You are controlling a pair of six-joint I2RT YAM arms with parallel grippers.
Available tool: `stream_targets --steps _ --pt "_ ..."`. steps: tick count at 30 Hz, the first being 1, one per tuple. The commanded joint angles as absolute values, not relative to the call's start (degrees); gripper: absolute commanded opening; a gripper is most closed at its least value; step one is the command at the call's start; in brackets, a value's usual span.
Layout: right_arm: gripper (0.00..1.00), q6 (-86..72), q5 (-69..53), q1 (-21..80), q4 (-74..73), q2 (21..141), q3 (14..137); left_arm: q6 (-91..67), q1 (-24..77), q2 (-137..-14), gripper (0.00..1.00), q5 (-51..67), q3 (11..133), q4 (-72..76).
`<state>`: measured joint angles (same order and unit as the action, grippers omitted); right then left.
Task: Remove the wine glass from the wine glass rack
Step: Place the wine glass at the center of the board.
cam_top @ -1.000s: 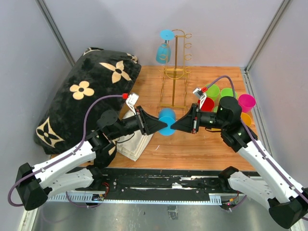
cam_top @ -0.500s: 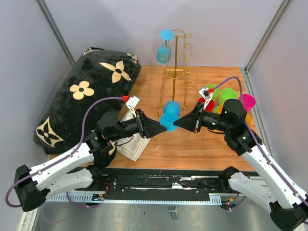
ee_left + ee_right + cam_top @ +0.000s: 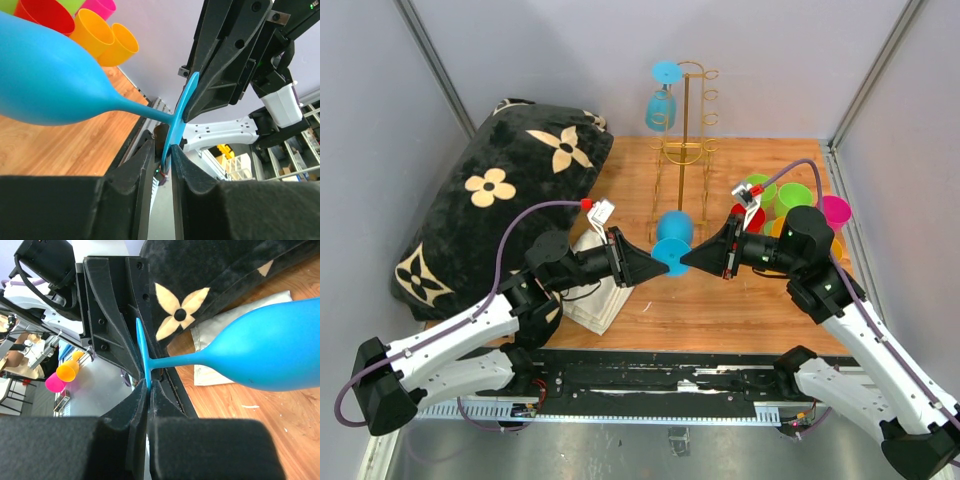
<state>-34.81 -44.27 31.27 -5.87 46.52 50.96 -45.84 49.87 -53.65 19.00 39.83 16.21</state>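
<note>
Since a second ago the wine glass has barely moved, and the right arm has hardly moved either, so it still hides part of the coloured cups. The glass is off the rack, held in the air above the bench in front of it, on its side with the bowl toward the rack. Its foot sits between the left end effector and the right end effector. Only the top view shows the rack standing upright at the back of the bench. A second wine glass hangs upside down from an upper loop on its left side, foot uppermost. The left wrist view shows the foot edge-on, its lower rim in the narrow gap between the left jaws. They stand slightly apart, with a dark slit beside the rim. Opposite, the right fingers are closed on the foot's upper rim, with orange, red and pink cups behind the bowl. The right wrist view confirms the right jaws pressed together on the thin foot. It also shows the black flowered pillow and the white cloth beyond the bowl. Both arms reach inward from their bases, forearms angled toward the middle, wrists nearly level, tip to tip.
</note>
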Motion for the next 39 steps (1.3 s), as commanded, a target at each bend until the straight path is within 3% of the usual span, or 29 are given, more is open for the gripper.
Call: stream_targets --steps 1,7,13,15,18,20,32,39 --pt "0.01 -33.39 -46.98 32.33 -3.75 45.49 52.52 -45.52 50.36 -53.80 0.22 20.93 41.13 19.86" --pt "0.01 -29.29 -45.97 32.34 -7.53 45.00 54.52 -45.49 50.49 -54.22 0.18 24.90 40.60 22.69" --pt "0.02 -29.58 -47.26 32.34 -7.21 45.10 54.74 -44.41 51.51 -54.29 0.04 26.99 40.00 23.93" --pt "0.08 -28.54 -46.12 32.34 -8.83 44.94 55.13 -43.35 52.15 -54.32 0.01 27.49 39.99 23.80" --pt "0.32 -23.27 -40.40 32.32 -16.60 44.32 57.90 -39.52 53.66 -54.48 0.01 27.82 40.81 20.23" --pt "0.43 -20.16 -36.27 32.34 -20.67 43.42 59.88 -34.65 55.47 -54.43 0.00 26.95 41.95 15.38" --pt "0.64 -15.52 -8.26 32.26 -31.77 38.81 64.32 -10.26 72.35 -52.55 0.01 6.80 37.20 5.42" --pt "0.68 -20.76 -18.40 29.30 -34.10 45.09 64.13 -1.11 74.02 -55.11 0.00 8.22 38.36 2.95"
